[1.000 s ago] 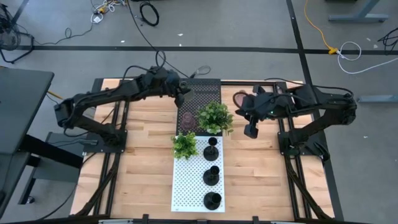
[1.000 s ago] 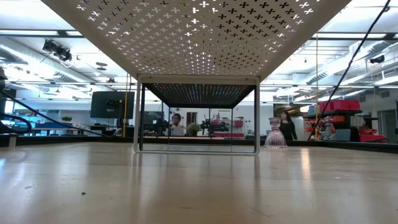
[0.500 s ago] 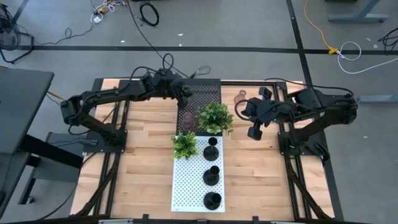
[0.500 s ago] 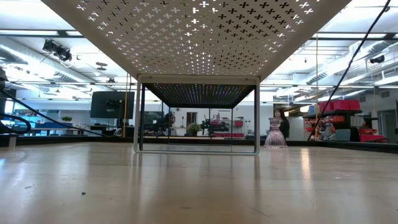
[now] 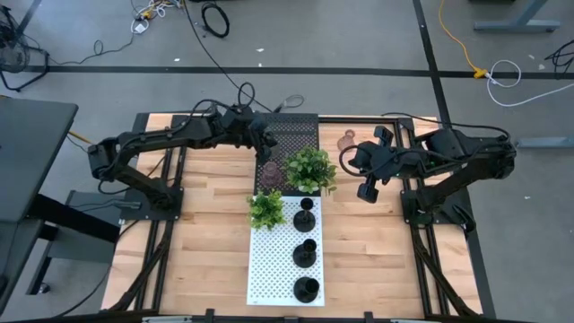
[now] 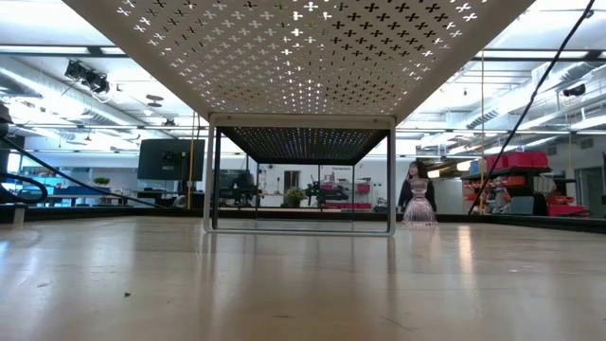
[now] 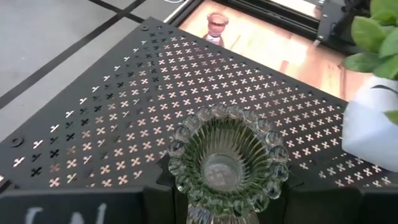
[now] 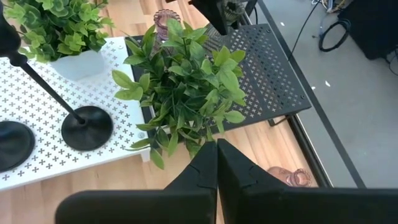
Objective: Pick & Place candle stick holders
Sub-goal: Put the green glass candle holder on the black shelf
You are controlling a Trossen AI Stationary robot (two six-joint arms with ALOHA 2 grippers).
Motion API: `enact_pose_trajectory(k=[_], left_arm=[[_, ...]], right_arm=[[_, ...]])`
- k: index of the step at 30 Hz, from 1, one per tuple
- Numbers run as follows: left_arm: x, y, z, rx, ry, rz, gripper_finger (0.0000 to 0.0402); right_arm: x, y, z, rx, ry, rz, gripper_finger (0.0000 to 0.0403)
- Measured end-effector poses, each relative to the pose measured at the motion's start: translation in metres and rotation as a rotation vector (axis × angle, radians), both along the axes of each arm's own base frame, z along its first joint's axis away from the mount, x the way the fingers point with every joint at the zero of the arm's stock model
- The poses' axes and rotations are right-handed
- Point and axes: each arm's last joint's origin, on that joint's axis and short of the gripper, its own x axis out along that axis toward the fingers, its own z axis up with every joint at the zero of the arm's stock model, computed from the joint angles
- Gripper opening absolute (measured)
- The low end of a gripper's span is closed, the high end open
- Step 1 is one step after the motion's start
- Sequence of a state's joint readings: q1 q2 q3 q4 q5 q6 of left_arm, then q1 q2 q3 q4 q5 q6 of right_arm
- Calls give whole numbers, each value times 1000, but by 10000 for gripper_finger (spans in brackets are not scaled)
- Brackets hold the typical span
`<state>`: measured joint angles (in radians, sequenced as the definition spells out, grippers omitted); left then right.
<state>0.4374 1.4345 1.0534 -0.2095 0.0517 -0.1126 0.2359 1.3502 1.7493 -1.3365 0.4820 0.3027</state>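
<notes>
My left gripper point(image 5: 262, 144) is over the black perforated shelf point(image 5: 300, 135) at the far middle, shut on a greenish glass holder point(image 7: 227, 163). A pinkish glass holder point(image 5: 270, 170) stands on that shelf's near part. Another pinkish glass holder point(image 5: 346, 141) stands on its base on the wood to the shelf's right; it also shows in the low view point(image 6: 418, 204). Three matte black holders point(image 5: 305, 213) point(image 5: 305, 251) point(image 5: 306, 288) stand on the white perforated shelf point(image 5: 269, 269). My right gripper point(image 5: 364, 190) hangs shut and empty right of the plants. My left gripper holds the greenish glass holder just under its beaded rim point(image 7: 177, 163), one finger point(image 7: 163, 193) on either side. The fingers slant down from the table's left. The holder is upright with its mouth up, over the black shelf; whether its base rests there is hidden.
Two green potted plants point(image 5: 310, 169) point(image 5: 266, 208) stand where the black and white shelves meet, close to the holders. Bare wood lies left and right of the shelves. A person shows in the room behind the table point(image 6: 415, 185).
My right gripper has drawn back a little toward the table's right edge, uncovering the pinkish holder on the wood, which stays put. My left gripper has come down a little over the black shelf, still holding the greenish holder.
</notes>
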Motion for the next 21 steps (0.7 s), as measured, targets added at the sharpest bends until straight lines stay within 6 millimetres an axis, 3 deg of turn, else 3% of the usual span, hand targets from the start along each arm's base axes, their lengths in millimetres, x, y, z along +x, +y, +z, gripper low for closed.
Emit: enact_pose_trajectory(k=[21], left_arm=[[10,4,-12,-10,21,0,126]], right_arm=[[0,0,0,2,-5,-2,2]])
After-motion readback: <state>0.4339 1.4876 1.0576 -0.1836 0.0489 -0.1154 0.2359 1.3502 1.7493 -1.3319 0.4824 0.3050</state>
